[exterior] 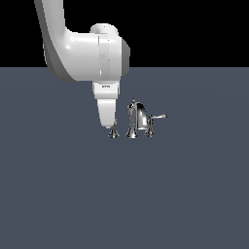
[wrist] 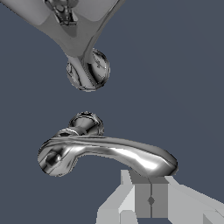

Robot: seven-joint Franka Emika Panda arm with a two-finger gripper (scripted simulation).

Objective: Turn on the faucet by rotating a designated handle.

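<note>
**A:** Since you're sitting right beside it, which way is the handle [exterior: 113, 132] lying from you?

**B:** I'm holding my gripper [exterior: 110, 123] down beside its free end, at the exterior view's left end of the faucet [exterior: 137, 121]. In the wrist view the handle [wrist: 109, 154] is lying between my fingertips [wrist: 151, 197] and the spout [wrist: 87, 70]. Its long axis is running crosswise to that line, and its free end is sitting just beside my tips.

**A:** Touching?

**B:** I'm not seeing enough to tell; the tips are close against the rounded end and there's no clear gap.

**A:** Jaw state?

**B:** The fingers are showing as one block with a seam down the middle, so they're probably pressed together with nothing between them. I'm hedging there because the wrist view is cropping them.

**A:** So what's the move turning on?

**B:** I'm judging it as a sideways push on the free end, swinging the lever about its post.

**A:** Counts?

**B:** I'm counting one spout [exterior: 138, 115], two levers and one arm with one gripper. The other lever [exterior: 158, 117] is sticking out past the spout toward the exterior view's right, well apart from me.
</note>
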